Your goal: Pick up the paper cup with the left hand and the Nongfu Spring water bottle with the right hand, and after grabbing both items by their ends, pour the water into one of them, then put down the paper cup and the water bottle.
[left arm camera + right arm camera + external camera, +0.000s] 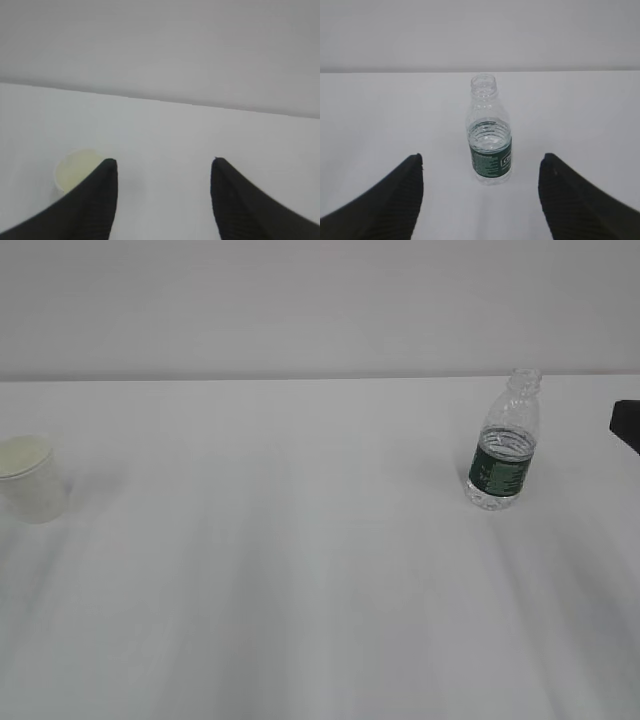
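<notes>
A small white paper cup (31, 480) was seen standing upright at the far left of the white desk (300, 570) in the exterior view, its pale cream inside turned up toward the camera. Well apart from it, toward the right side of the desk, a clear ribbed water bottle (504, 440) was seen upright, uncapped, with a dark green label band around its lower body. Water (508, 443) was visible through the plastic, its surface lying just above the label. At the right edge of that view a small black part of the right arm (627, 425) was caught, away from the bottle. In the left wrist view the left claw (164, 172) was shown with its two black fingers spread apart and nothing between them; the cup (75, 170) was seen below and to the left, partly hidden behind the left finger (95, 200), but it was not touched. In the right wrist view the right claw (481, 167) was shown spread wide as well, holding nothing, with the bottle (489, 132) standing on the desk ahead, centred in the gap between the fingers and clear of both.
</notes>
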You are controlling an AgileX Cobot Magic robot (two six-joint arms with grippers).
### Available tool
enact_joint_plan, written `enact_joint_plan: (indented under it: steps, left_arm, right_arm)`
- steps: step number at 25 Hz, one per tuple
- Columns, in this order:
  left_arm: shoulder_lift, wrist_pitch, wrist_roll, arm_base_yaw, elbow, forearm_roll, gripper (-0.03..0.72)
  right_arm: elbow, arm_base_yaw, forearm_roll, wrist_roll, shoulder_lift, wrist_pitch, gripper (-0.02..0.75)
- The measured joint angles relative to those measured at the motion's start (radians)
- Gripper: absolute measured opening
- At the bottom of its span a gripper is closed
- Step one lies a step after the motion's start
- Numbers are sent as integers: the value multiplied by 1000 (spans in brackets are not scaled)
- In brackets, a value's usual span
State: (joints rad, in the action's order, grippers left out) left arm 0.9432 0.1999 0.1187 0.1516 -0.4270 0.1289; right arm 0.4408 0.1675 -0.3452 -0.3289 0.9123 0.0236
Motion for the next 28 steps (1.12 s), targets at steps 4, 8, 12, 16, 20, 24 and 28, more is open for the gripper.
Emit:
enact_joint_plan:
  steps: [4, 8, 12, 16, 20, 24, 28]
  left_arm:
    - [0, 89, 0, 0, 98, 61, 421]
    - [4, 123, 0, 0, 143, 68, 420]
    - [69, 172, 0, 0, 147, 45, 420]
    - [188, 277, 5, 0, 147, 39, 420]
    - [290, 391, 44, 0, 147, 9, 420]
    - [364, 513, 76, 0, 147, -57, 414]
    - [436, 592, 102, 0, 147, -104, 413]
  right_arm:
    - [-57, 0, -4, 1, 0, 52, 540]
    - [-128, 1, 35, 1, 0, 85, 540]
    - [-197, 1, 53, 10, 35, 152, 540]
    - [-220, 1, 60, 45, 108, 258, 538]
    - [-222, 1, 102, 78, 206, 371, 537]
    - [-224, 1, 192, 151, 303, 514, 537]
    - [-224, 1, 265, 209, 420, 662, 537]
